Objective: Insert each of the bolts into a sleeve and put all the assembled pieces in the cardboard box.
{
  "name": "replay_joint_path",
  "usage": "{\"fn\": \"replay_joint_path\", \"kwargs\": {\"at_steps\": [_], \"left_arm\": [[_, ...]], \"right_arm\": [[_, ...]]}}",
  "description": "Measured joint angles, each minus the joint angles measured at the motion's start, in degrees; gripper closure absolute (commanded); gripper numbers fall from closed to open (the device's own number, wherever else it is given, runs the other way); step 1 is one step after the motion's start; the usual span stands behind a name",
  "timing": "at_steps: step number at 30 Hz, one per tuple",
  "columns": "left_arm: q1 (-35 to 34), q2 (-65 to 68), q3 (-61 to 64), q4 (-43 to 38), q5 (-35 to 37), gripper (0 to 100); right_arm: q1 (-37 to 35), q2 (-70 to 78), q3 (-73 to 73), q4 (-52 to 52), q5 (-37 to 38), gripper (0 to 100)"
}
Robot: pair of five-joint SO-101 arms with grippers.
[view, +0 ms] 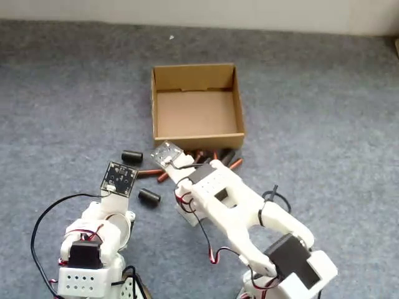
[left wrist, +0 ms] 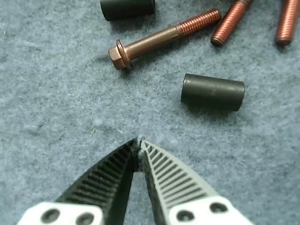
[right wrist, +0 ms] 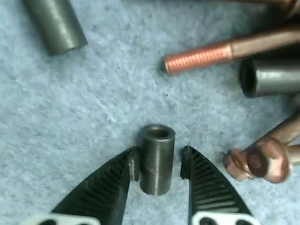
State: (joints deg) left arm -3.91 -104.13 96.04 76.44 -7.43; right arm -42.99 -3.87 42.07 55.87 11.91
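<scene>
In the right wrist view my right gripper stands open around a dark sleeve. One finger touches the sleeve and the other is a small gap away. A copper bolt, another sleeve and flanged bolt heads lie close by. My left gripper is shut on nothing, just above the carpet. Ahead of it lie a black sleeve and a copper bolt. The open cardboard box sits at the back of the high view, with nothing in it.
Grey carpet covers the table. Two loose sleeves lie between the arms, and several bolts are bunched against the box's front wall. A further sleeve and bolt ends lie beyond the left gripper.
</scene>
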Motion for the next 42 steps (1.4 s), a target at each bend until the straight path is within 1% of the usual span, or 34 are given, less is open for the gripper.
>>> {"fn": "replay_joint_path", "kwargs": {"at_steps": [6,8,10,16,18,21,26,32,35,37,40,42], "left_arm": [[0.00,0.00,0.00,0.00,0.00,99],[0.00,0.00,0.00,0.00,0.00,99],[0.00,0.00,0.00,0.00,0.00,99],[0.00,0.00,0.00,0.00,0.00,99],[0.00,0.00,0.00,0.00,0.00,99],[0.00,0.00,0.00,0.00,0.00,99],[0.00,0.00,0.00,0.00,0.00,99],[0.00,0.00,0.00,0.00,0.00,99],[0.00,0.00,0.00,0.00,0.00,99],[0.00,0.00,0.00,-0.35,0.00,99],[0.00,0.00,0.00,-0.70,0.00,99],[0.00,0.00,0.00,-1.23,0.00,99]], "right_arm": [[0.18,0.97,-0.53,0.09,0.00,85.1],[0.26,0.97,-0.53,0.18,0.00,90.2],[0.44,1.05,-0.88,0.53,0.00,99.0],[0.97,0.00,-0.62,4.13,0.00,99.4],[0.97,-3.16,-0.44,6.15,0.00,99.4],[1.93,-11.87,0.09,9.85,0.00,99.4],[8.44,-28.92,3.60,12.66,0.00,99.4],[17.85,-43.78,12.13,12.57,-0.09,99.4],[22.59,-48.79,16.97,9.32,-0.35,99.4],[25.23,-50.99,20.57,6.07,-2.37,99.4],[27.87,-53.54,25.93,1.14,-6.51,99.4],[28.66,-54.68,28.31,-0.44,-7.38,99.4]]}}
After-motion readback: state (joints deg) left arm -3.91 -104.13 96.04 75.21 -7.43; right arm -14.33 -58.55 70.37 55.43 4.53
